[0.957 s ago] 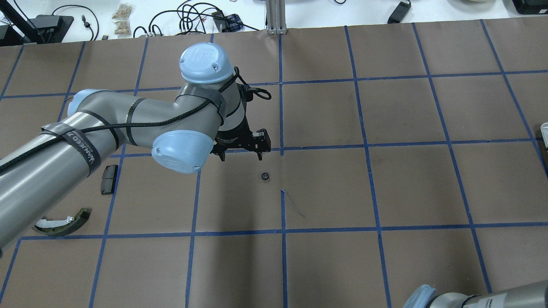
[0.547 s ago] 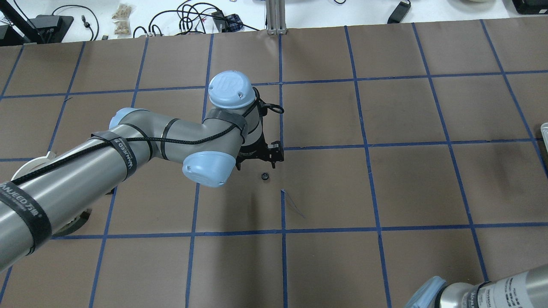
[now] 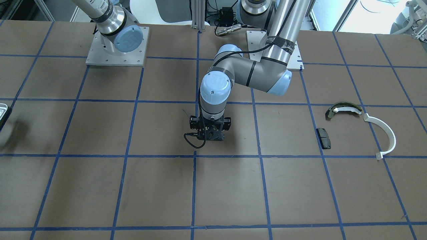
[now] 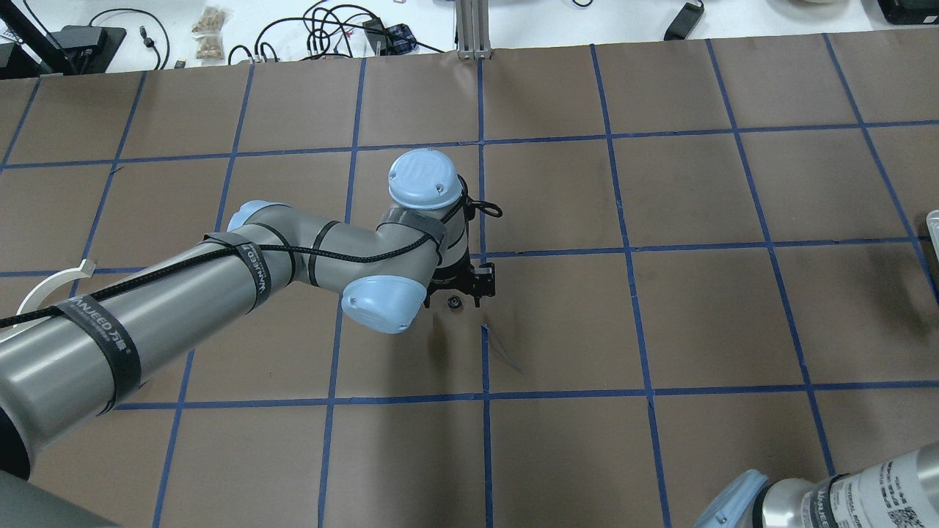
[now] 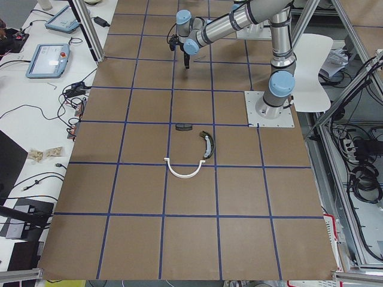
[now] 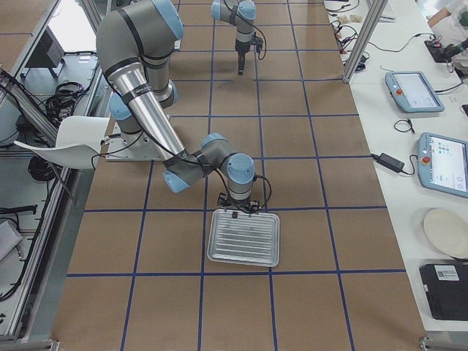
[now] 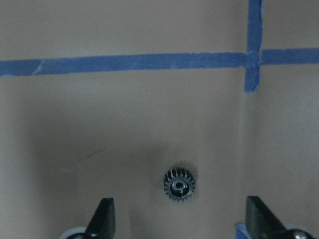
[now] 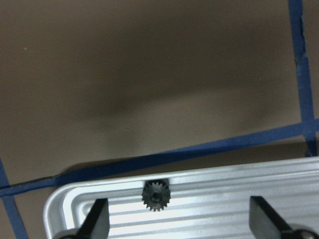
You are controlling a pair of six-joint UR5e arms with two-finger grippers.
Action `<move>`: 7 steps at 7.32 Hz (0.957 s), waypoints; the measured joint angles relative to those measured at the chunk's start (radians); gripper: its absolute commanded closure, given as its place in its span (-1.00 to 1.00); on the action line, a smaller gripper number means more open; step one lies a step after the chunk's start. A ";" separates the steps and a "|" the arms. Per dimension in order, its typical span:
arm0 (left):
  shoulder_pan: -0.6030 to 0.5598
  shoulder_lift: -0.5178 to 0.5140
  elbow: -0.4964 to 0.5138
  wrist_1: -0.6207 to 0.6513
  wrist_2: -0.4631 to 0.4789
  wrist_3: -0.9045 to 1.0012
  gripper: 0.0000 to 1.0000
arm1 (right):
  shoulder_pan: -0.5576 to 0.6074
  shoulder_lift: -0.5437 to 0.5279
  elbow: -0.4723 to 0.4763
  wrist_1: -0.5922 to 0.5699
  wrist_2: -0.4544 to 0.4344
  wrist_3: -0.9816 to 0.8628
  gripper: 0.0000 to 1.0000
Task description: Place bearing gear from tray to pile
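A small black bearing gear (image 7: 179, 185) lies on the brown table between the open fingers of my left gripper (image 7: 180, 220). In the overhead view the left gripper (image 4: 462, 291) hangs right over this gear (image 4: 454, 301). A second black gear (image 8: 155, 195) lies at the near rim of the silvery ribbed tray (image 8: 224, 209). My right gripper (image 8: 180, 221) hovers open above it. The pile lies apart: a white half-ring (image 3: 383, 133), an olive-and-white shoe (image 3: 343, 109) and a black pad (image 3: 324, 137).
The tray (image 6: 243, 238) sits at the table's end on my right side, with the right gripper (image 6: 241, 210) at its near edge. Blue tape lines grid the brown table. Cables and tablets lie beyond the far edge.
My left arm has swung right and lowered, so its gripper went from beside the table gear to straddling it. The right arm shifted slightly at the lower right.
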State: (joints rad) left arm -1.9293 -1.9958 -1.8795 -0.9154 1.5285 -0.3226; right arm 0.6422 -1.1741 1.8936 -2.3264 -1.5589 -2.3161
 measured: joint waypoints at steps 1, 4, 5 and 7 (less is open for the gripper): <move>-0.001 -0.009 0.001 0.001 -0.001 0.003 0.19 | 0.000 0.002 0.008 -0.006 0.011 -0.035 -1.00; -0.002 -0.025 0.005 0.005 0.000 0.007 1.00 | -0.001 0.007 0.013 -0.011 0.015 -0.072 -1.00; 0.000 -0.026 0.009 0.008 0.000 0.011 1.00 | -0.001 0.012 0.012 -0.012 0.010 -0.070 -1.00; 0.036 0.000 0.034 -0.012 -0.001 0.071 1.00 | -0.005 0.036 0.010 -0.037 0.001 -0.065 -0.94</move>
State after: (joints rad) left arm -1.8935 -1.9955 -1.8457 -0.9274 1.5272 -0.2516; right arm 0.6374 -1.1381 1.9031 -2.3638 -1.5575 -2.3812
